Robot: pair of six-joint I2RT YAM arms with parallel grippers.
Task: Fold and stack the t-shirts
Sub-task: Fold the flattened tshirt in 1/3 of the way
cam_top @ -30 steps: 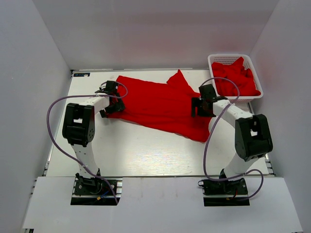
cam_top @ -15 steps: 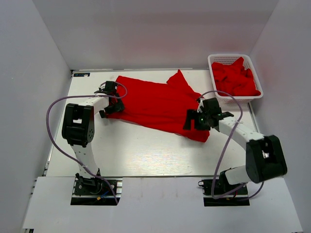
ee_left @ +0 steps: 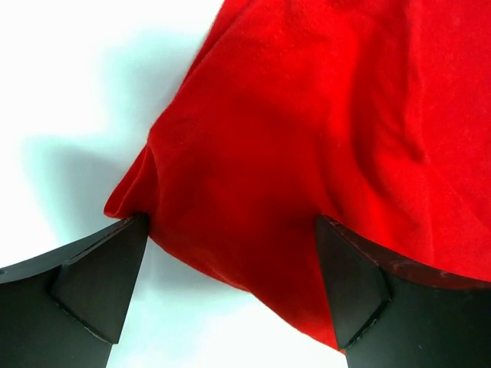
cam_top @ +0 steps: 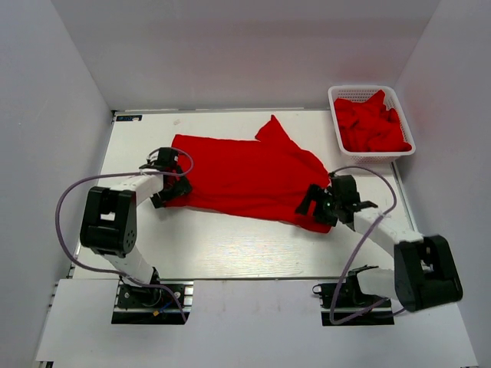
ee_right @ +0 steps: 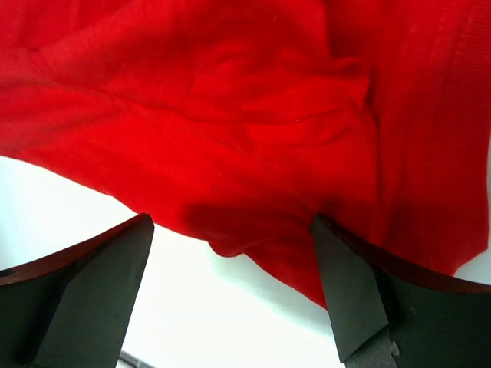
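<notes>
One red t-shirt (cam_top: 245, 172) lies spread and wrinkled across the white table (cam_top: 230, 245). My left gripper (cam_top: 170, 188) sits low at the shirt's near left corner. In the left wrist view its jaws (ee_left: 230, 284) stand wide open, with that corner of the shirt (ee_left: 307, 138) lying between the fingers. My right gripper (cam_top: 316, 205) is at the near right corner. It is open too (ee_right: 234, 284), and the shirt's hem (ee_right: 230, 115) lies across the gap. More red t-shirts (cam_top: 372, 123) are heaped in the basket.
The white lattice basket (cam_top: 360, 87) stands at the back right corner of the table. Grey walls close in the left, right and back sides. Both arms' cables loop over the table's near half.
The right arm swung from the shirt's right side down to its near right corner and kept its jaws open. The left arm drew nearer, and the shirt shifted toward the near left.
</notes>
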